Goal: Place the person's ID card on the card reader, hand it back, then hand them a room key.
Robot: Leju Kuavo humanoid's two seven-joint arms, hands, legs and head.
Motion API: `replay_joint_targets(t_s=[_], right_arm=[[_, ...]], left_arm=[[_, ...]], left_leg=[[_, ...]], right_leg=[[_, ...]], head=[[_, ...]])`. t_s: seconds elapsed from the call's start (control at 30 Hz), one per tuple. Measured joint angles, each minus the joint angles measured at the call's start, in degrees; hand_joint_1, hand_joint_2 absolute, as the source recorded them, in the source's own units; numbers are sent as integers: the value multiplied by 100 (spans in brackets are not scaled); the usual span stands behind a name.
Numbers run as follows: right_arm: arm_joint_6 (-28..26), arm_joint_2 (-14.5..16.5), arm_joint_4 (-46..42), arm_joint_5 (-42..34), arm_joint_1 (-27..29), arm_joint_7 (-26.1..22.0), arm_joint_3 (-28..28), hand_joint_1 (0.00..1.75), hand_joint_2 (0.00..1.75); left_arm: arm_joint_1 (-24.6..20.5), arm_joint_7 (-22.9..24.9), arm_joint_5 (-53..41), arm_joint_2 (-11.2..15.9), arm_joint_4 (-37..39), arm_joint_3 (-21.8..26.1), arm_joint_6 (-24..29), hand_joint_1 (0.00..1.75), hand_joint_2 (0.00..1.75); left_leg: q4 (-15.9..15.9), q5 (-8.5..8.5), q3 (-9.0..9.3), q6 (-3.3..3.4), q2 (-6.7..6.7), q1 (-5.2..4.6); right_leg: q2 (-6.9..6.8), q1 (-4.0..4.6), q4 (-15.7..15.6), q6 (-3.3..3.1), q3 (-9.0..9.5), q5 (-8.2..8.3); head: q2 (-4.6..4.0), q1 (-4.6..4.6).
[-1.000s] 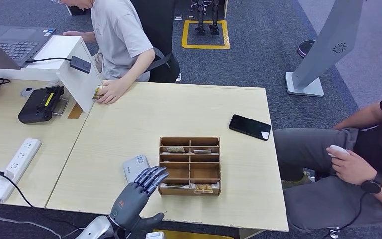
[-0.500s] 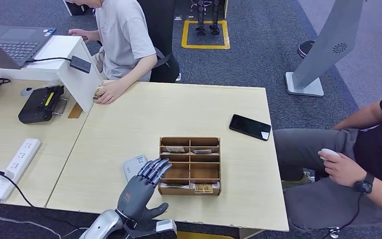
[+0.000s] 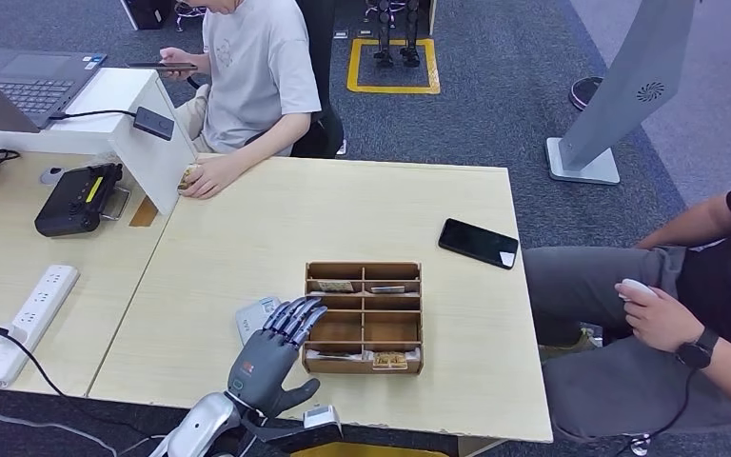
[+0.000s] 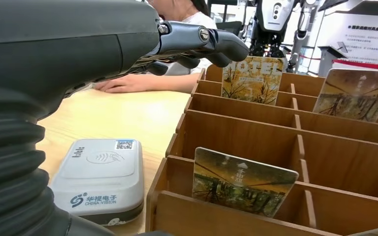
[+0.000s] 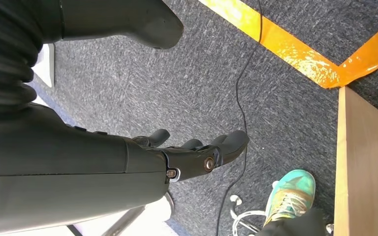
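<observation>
A yellow card lies at the far left corner of the table, under the hand of a seated person in a grey shirt, well apart from the robot. Nearer, the grey card reader sits just left of the wooden key rack, whose slots hold upright room key cards. The robot's left hand hovers over the reader with fingers stretched out and apart, holding nothing; the right hand hangs toward the carpet beside the table edge, fingers loosely extended and empty. The risk ahead looks to be the long reach: with the card pinned flat under the person's palm, the fingers could slide over it or nudge the rack beside the hand as the arm swings out.
</observation>
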Motion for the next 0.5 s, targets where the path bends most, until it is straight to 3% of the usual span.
replay_joint_targets(t_s=[0.5], right_arm=[[3, 3, -4, -121, 3, 3, 131, 0, 175]], left_arm=[[27, -335, 487, -93, 22, -2, -222, 0, 175]], left_leg=[[0, 0, 0, 0, 0, 0]], right_leg=[[0, 0, 0, 0, 0, 0]], head=[[0, 0]])
